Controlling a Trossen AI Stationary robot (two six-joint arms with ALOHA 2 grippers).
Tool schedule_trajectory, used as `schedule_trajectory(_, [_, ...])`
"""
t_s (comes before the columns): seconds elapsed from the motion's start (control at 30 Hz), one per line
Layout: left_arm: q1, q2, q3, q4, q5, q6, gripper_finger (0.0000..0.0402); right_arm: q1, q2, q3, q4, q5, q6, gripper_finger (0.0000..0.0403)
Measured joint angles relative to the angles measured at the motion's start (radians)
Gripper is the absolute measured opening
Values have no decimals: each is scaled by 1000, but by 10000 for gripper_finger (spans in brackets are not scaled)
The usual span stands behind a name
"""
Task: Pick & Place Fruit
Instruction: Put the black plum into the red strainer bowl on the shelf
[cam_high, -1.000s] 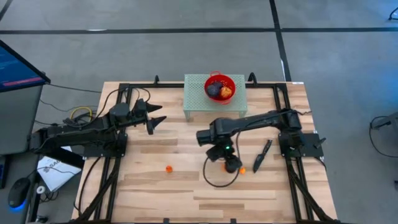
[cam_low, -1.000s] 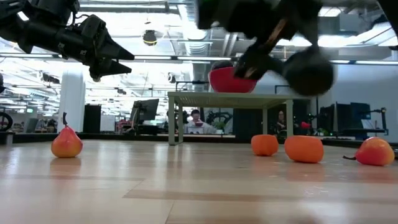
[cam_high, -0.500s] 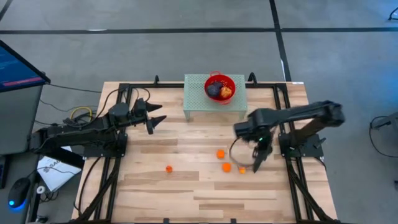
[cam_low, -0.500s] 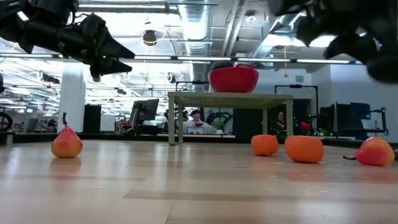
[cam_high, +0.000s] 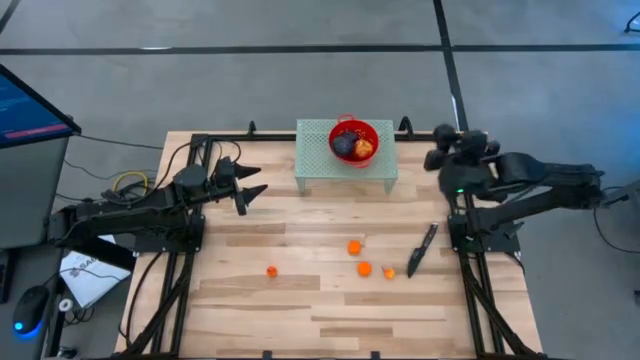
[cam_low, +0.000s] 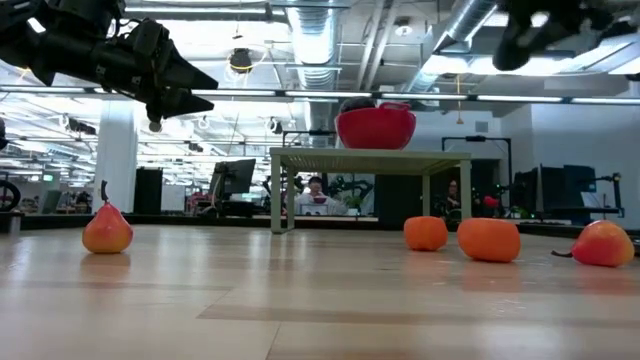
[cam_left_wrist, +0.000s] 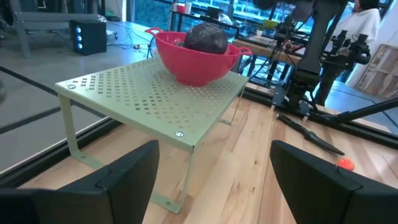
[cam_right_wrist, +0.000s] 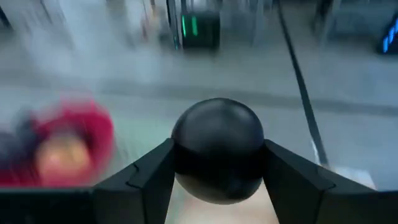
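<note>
A red bowl (cam_high: 353, 140) stands on a green perforated stand (cam_high: 315, 160) at the table's far side, with a dark fruit (cam_left_wrist: 205, 38) and an orange-red one (cam_high: 365, 147) in it. Several small orange fruits (cam_high: 354, 247) lie on the wood near the middle. My right gripper (cam_high: 440, 157) hangs high at the far right, beside the stand, shut on a dark round fruit (cam_right_wrist: 217, 149). Well above the table on the left, my left gripper (cam_high: 250, 190) stands open, pointing at the stand with nothing between its fingers. My right gripper pinches the dark fruit between its two fingers, one on each of two opposite sides (cam_right_wrist: 183, 158). The fingers come from the table's right, nearly level and slanting a little down. The fruit is lifted clear of the table, high up beside the stand.
A black knife lies on the wood at the right, near the orange fruits. One orange fruit (cam_high: 271, 271) sits alone left of the middle. Black frame rails run along the table's left and right sides. A monitor (cam_high: 30, 105) stands off the table at the left.
My right gripper has risen from the table by the orange fruits and swung toward the far right corner, rolling its wrist as it went. The dark fruit has gone up with it, clear of the wood. The orange fruits it stood over now show.
</note>
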Motion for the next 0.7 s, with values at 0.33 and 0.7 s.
schedule_trajectory(0.33, [0, 0, 0, 12, 0, 24, 301, 0, 29, -20, 647, -182, -801, 209])
schedule_trajectory(0.7, [0, 0, 0, 45, 0, 27, 301, -328, 106, -472, 1874, -753, -1164, 211])
